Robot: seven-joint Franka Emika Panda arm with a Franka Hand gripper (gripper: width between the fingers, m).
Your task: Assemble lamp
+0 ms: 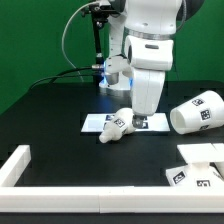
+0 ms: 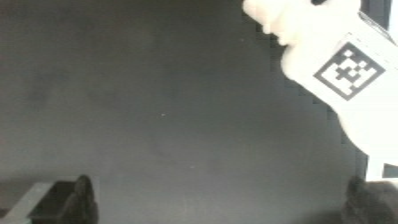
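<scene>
- Lower left of the exterior view: a white border rail (image 1: 15, 165) is seen at the edge of the black table (image 1: 60, 105), well apart from the work.
- Centre, slightly left: the bulb (image 1: 116, 127) is seen lying on its side across the marker board (image 1: 92, 123), not yet picked up.
- Centre: the gripper (image 1: 141, 120) is held low over the marker board, just beside the bulb on the exterior view's right — it does not touch the board.
- The claw is shown parted wide in the wrist view. One finger (image 2: 54, 198) is seen in the lower left corner of that frame and the other at the lower right edge, with only bare table between them; nothing is held.
- A white tagged part (image 2: 338, 65) is caught in the upper right of the wrist view, outside the fingers' span. It is taken to be the bulb, though that cannot be confirmed.
- Right: the shade (image 1: 197, 110) is seen tipped on its side, apart from the other parts.
- Lower right: the base block (image 1: 200, 165) is seen on the table, with nothing fitted to it.
- Step in hand: an early stage is judged, since all three lamp parts lie loose — an approach to a first pick, probably of the bulb.
- Next move: the open fingers would need to be shifted until they straddle the chosen part, lowered, and closed squarely so that a rounded piece is not squeezed out sideways.
</scene>
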